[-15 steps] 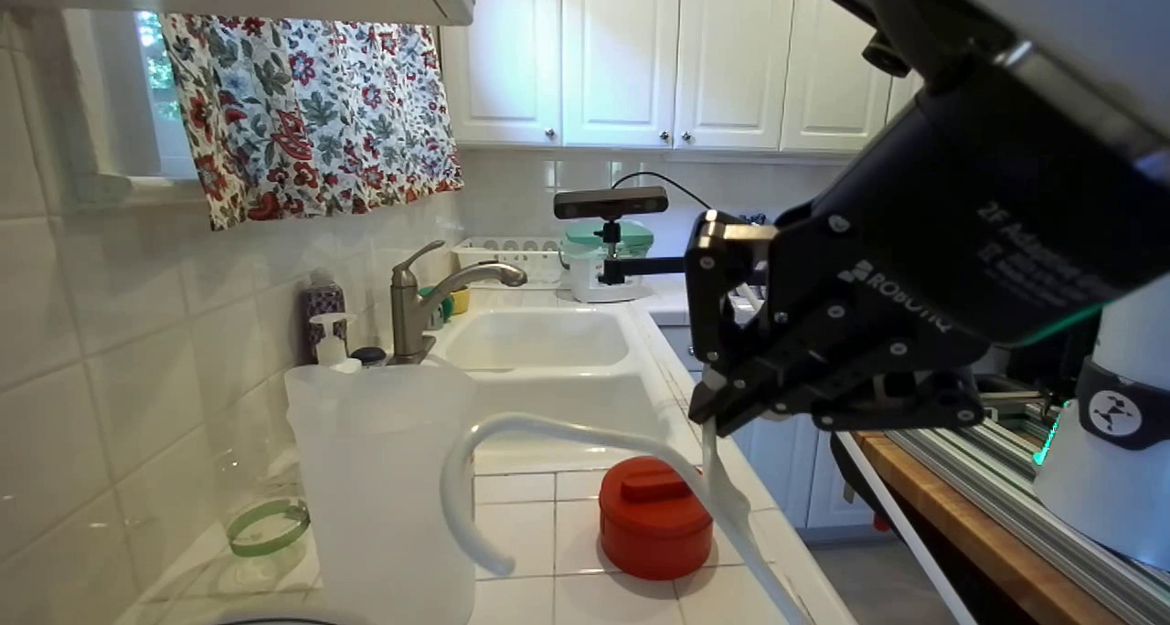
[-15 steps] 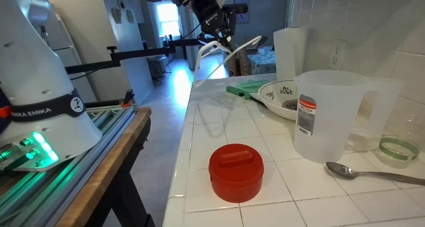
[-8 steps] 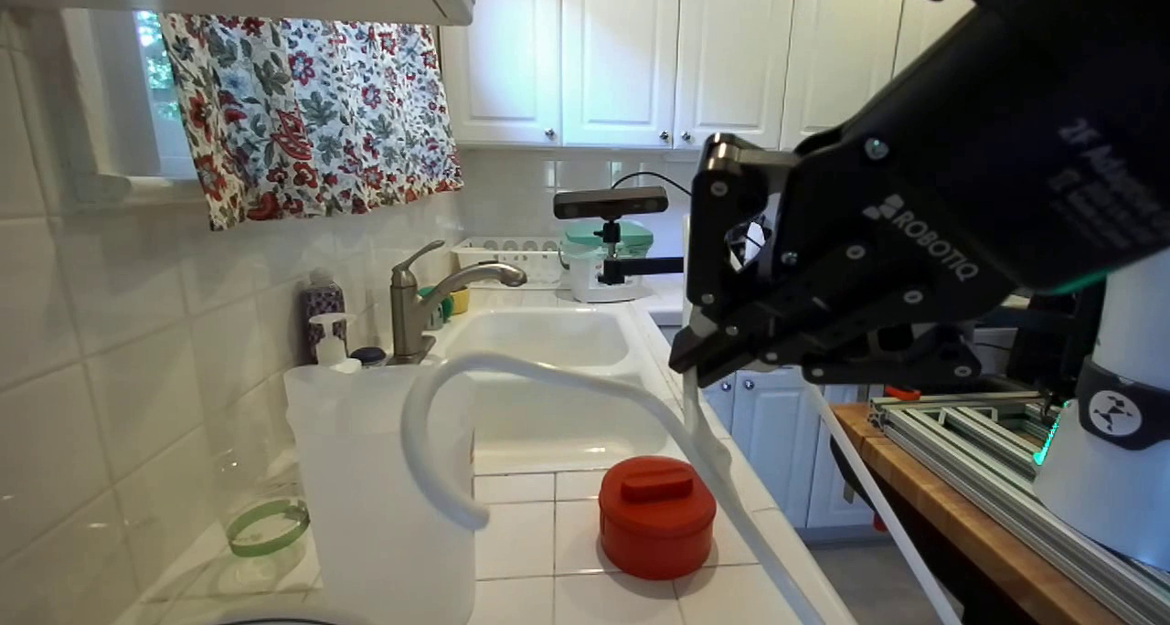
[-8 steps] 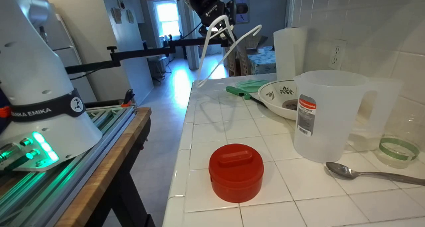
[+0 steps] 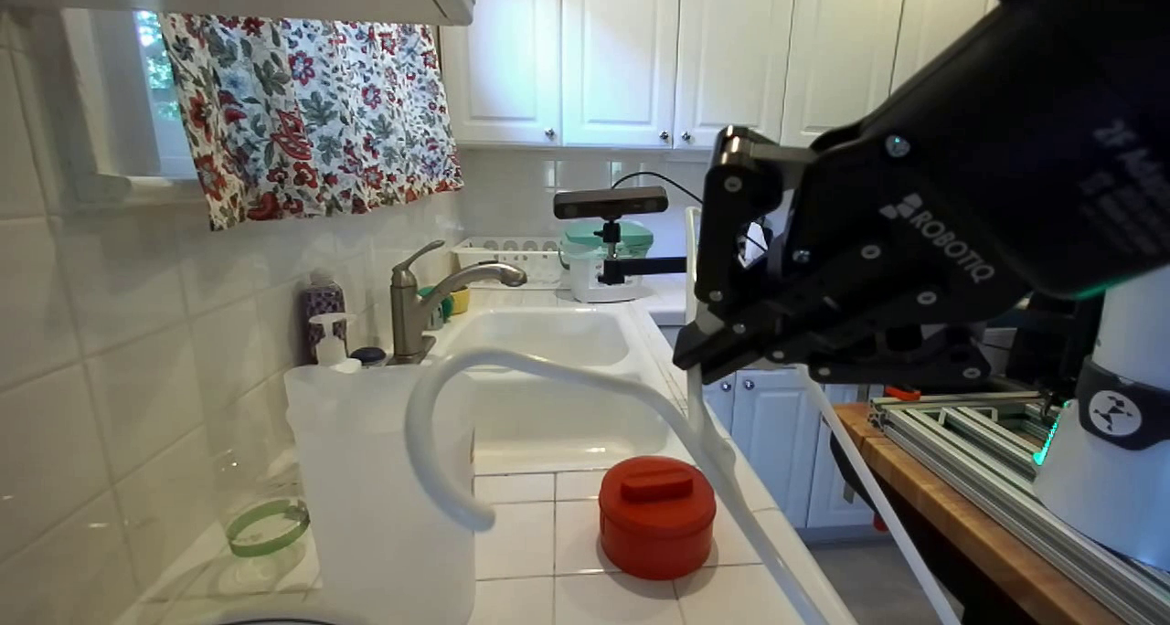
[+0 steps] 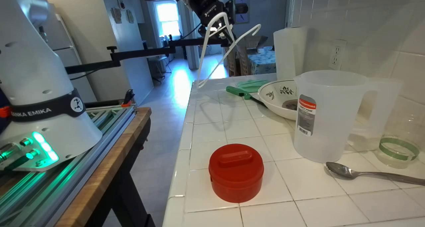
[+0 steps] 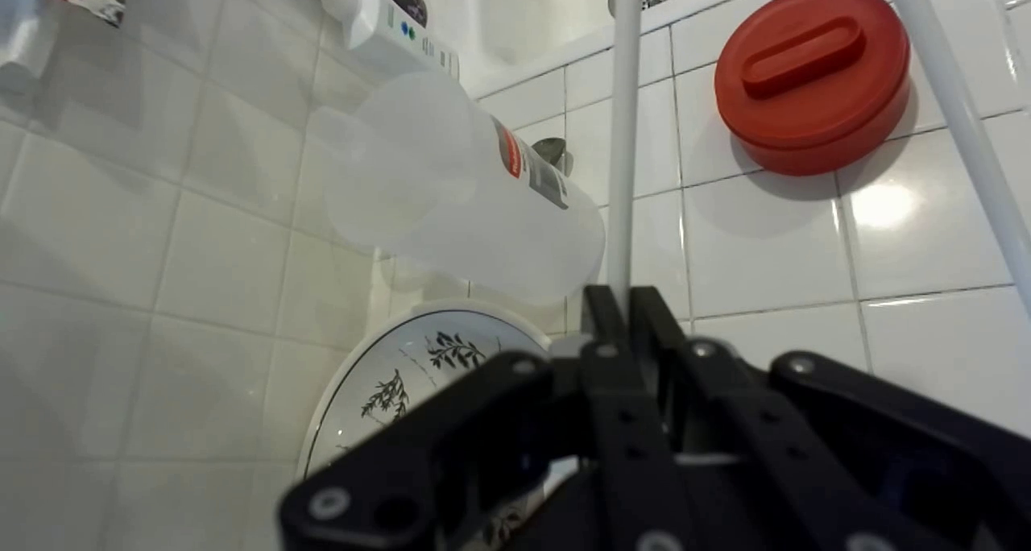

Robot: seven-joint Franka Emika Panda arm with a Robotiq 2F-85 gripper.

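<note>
In an exterior view, grips a white hanger [image 5: 717, 460] in the gripper [image 5: 702, 345], with a frosted pitcher [image 5: 379, 497] behind the hook [image 5: 420, 424] and a red pot [image 5: 656, 522] on the counter [image 5: 516, 550].

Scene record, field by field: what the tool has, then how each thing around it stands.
Tool: shut on the hanger
Hanger: white, raised over the counter
Red pot: lidded, standing on the counter
Jug: upright
Spoon: lying near the jug's base; contact unclear
Glass: green-banded, near the jug
Bowl: patterned inside, near the jug
Sink: beyond the red pot in an exterior view
</note>
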